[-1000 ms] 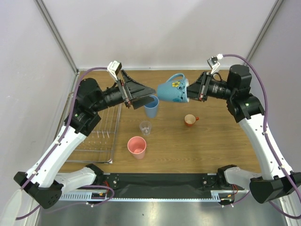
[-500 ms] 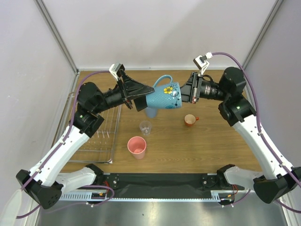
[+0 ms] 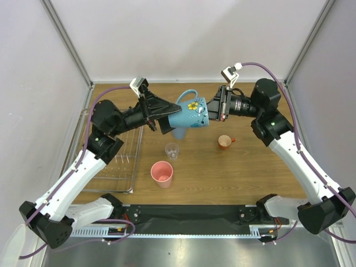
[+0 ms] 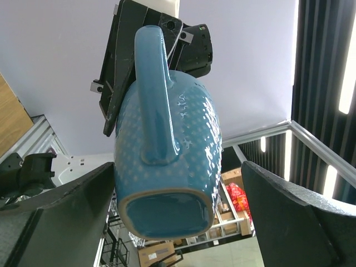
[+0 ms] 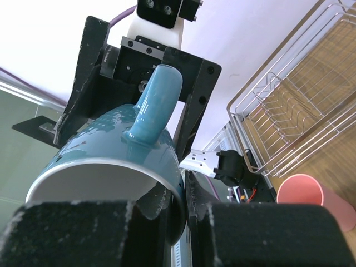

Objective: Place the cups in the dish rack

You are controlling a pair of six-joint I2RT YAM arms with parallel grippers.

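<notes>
Currently on record, one entry per item:

1. Blue mug (image 3: 192,111): dotted glaze, yellow flower on its side, white inside. It is carried in the air on its side above the far middle of the table (image 3: 250,167), with the handle uppermost, the mouth toward the right arm and the base toward the left arm.
2. Right gripper (image 3: 211,109): pinching the mug's rim, one finger inside the mouth and the other outside the wall.
3. Left gripper (image 3: 172,117): fingers spread wide, one on either side of the mug's base. The left wrist view shows a clear gap at one finger. Whether the other touches the glaze cannot be told.
4. Dish rack (image 3: 125,161): silvery wire, lying flat along the left side of the table, partly under the left arm.
5. Light-blue tumbler (image 3: 179,132): upright on the table, largely hidden beneath the carried mug.
6. Clear glass (image 3: 172,150): upright, just nearer the arm bases than the tumbler.
7. Pink tumbler (image 3: 162,173): upright, mouth up, near the rack's right edge but apart from it.
8. Orange mug (image 3: 224,142): upright on the right half of the table, handle pointing right, well apart from the rack
</notes>
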